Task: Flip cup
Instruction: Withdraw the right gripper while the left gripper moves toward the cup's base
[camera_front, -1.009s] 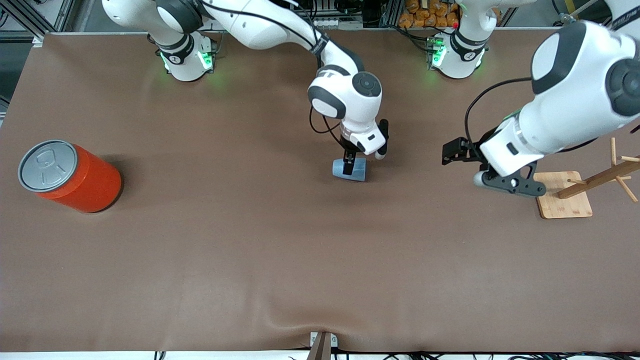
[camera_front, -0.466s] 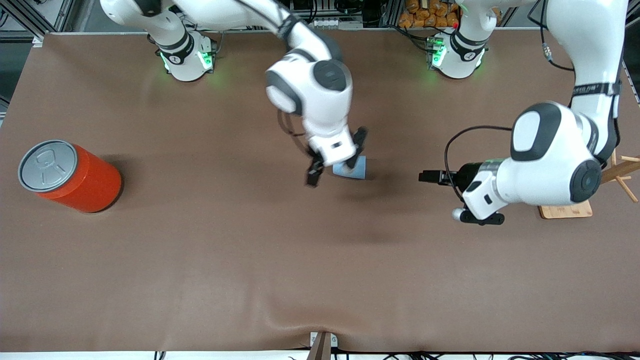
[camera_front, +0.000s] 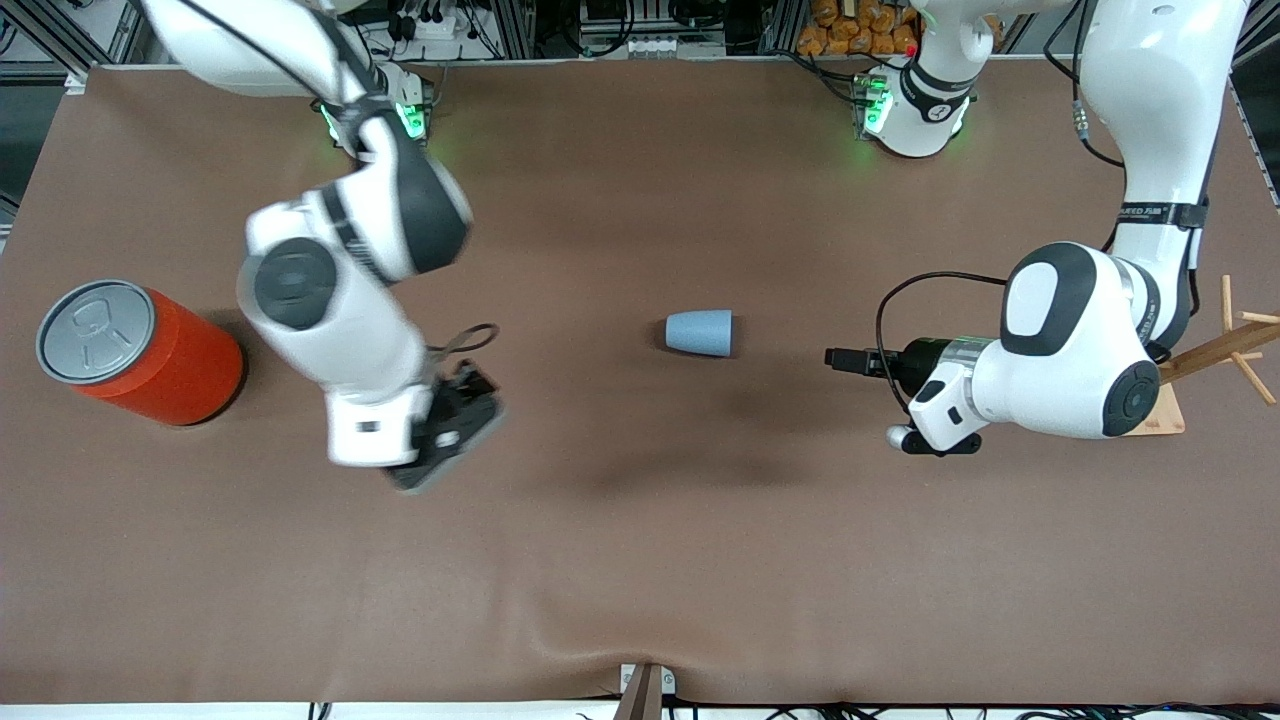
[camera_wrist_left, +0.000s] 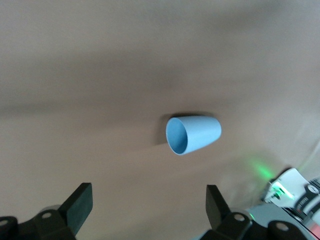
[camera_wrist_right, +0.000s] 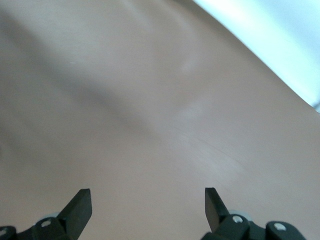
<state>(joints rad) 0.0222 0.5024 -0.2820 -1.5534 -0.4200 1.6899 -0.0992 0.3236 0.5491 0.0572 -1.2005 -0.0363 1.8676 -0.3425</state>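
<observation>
The light-blue cup (camera_front: 700, 333) lies on its side on the brown table, its wide rim toward the left arm's end. My left gripper (camera_front: 843, 358) is well above the table beside the cup, on that end, pointing at it, open and empty. In the left wrist view the cup (camera_wrist_left: 197, 134) shows its open mouth ahead of the open left gripper (camera_wrist_left: 148, 205), clear of the fingers. My right gripper (camera_front: 455, 432) is blurred, over bare table between the can and the cup. The right wrist view shows the right gripper (camera_wrist_right: 147, 205) open over bare table.
A large orange can with a grey lid (camera_front: 150, 352) stands at the right arm's end. A wooden peg rack (camera_front: 1215, 350) on a square base stands at the left arm's end, close to the left arm's elbow.
My right gripper has left the cup and swung away toward the can. My left gripper has dropped lower and turned to point at the cup. The cup has not moved.
</observation>
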